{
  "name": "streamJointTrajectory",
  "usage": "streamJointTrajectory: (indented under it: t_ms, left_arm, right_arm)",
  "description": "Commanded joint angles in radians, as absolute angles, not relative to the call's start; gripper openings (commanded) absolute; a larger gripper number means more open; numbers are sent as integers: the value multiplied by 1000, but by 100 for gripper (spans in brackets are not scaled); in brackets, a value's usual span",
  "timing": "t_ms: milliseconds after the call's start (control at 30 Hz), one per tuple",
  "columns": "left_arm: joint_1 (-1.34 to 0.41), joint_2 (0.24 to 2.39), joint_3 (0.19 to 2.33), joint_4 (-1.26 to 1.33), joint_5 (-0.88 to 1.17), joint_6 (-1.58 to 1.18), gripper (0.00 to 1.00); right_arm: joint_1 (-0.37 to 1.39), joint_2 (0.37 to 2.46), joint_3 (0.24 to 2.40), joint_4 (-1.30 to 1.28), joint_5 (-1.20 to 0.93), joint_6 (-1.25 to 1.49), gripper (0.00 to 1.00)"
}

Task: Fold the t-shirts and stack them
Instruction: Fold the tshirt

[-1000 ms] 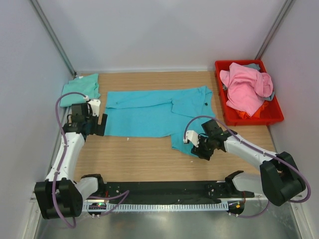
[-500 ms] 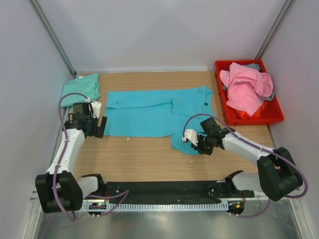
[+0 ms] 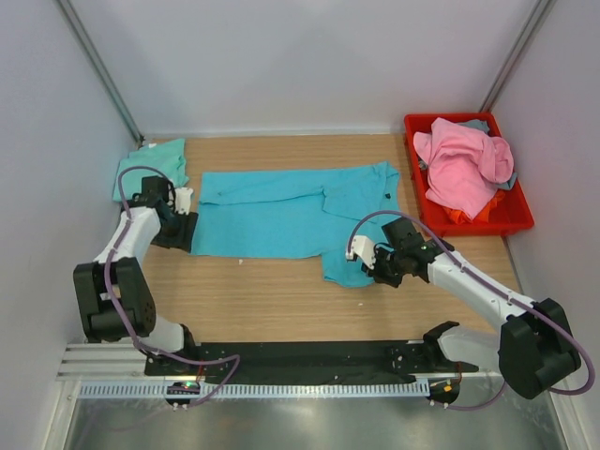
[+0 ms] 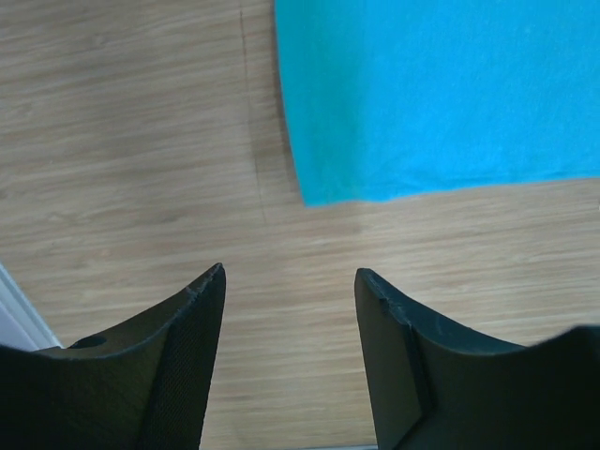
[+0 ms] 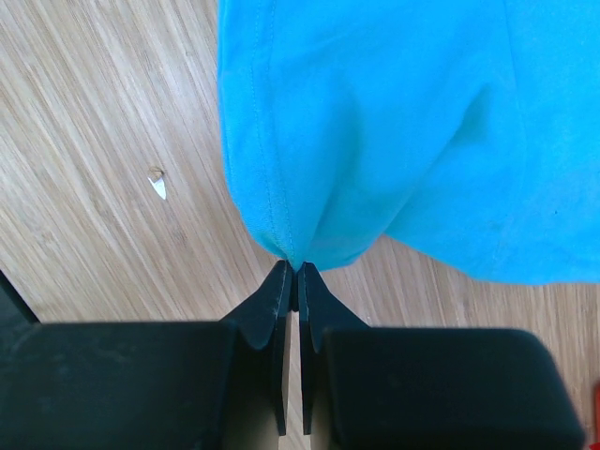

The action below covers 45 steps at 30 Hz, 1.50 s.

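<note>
Turquoise t-shirt point(image 3: 272, 211) has its near right hem pinched between the closed fingers of the right gripper point(image 5: 295, 270), the left gripper point(image 4: 291, 272) holds its fingers apart over bare wood just off the near left corner, and the shirt lies flat across the middle of the table point(image 3: 262, 300), open wood along its near edge.

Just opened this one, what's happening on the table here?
A turquoise t-shirt lies spread on the table. The right claw is pinched shut on its near edge. The left claw hangs open just off its left corner, gripping nothing. A mint-green t-shirt lies at the far left, and a pink t-shirt is heaped in the red bin.
</note>
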<state>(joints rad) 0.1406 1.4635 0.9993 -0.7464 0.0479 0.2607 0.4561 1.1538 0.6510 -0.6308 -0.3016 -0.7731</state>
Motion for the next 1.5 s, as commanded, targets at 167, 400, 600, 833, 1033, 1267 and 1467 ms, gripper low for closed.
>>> streamJointTrajectory:
  t_ms: [167,400,600,833,1033,1267,1467]
  left_arm:
    - [155,1634,1089,-726,158,225,53]
    - [163,1733,1117,-707,156,204,50]
    - [170,1786,1135,-690,178,202,43]
    - [178,1790,1126,-709,204,212,17]
    - [181,1770,1124,-758,222,227,0]
    - [181,1689,1189,-842,270,235,0]
    - [178,1654,1293,-926,308,247,0]
  right_arm:
    - [457,1129,678,-640,-310,-741,8]
    - [457,1138,675,-629,-304,-736,8]
    - [459,1152,675,-620,-304,-732,8]
    - [459,1149,673,-618,-299,-729,8]
    - [457,1137,680,-621,-284,-715,8]
    - [457,1088,741,-626,-241,-690,3]
    - [456,1109,868,-630,-196,-687,2]
